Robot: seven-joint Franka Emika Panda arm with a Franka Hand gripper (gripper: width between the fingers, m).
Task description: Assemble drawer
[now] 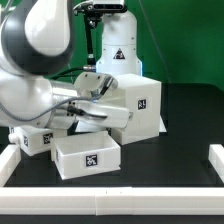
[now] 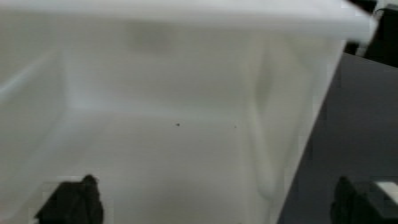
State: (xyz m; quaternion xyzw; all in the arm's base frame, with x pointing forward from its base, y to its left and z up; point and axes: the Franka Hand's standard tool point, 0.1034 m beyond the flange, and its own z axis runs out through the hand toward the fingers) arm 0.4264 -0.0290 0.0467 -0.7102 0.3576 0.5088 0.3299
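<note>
Spread most of the way, the claw shows in the wrist view as two dark fingertips set far apart, with nothing pinched between them that I can see. Whether either tip touches anything I cannot tell. Ahead of them the wrist view is filled by the large white box. I am looking at plain white walls and a pale rim, and no item shows against them. In the exterior view this large white box sits on the dark table, carrying a marker tag on its face, and the arm's hand reaches in against its side on the exterior view's left. Just in front of it stands a small drawer box with a tag on its front, and I cannot make out its contents. A second small box sits near it, toward the exterior view's left, partly under the arm. A white rail runs along the table's near edge.
</note>
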